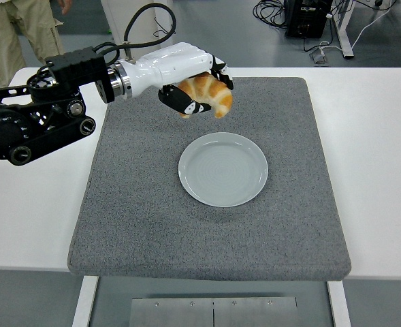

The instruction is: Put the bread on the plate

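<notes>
A golden crescent-shaped bread roll [210,94] hangs in the air, held by my left hand [199,88], whose white and black fingers are curled around it. The hand is raised over the grey mat, just behind the plate's far edge. The pale round plate [222,169] lies on the middle of the mat with nothing on it. My left arm reaches in from the left edge, high above the table. The right arm does not show.
A grey felt mat [207,225] covers the middle of the white table [377,150]. A person in light clothes [23,27] stands at the top left behind the table. Cables and equipment lie on the floor at the back right.
</notes>
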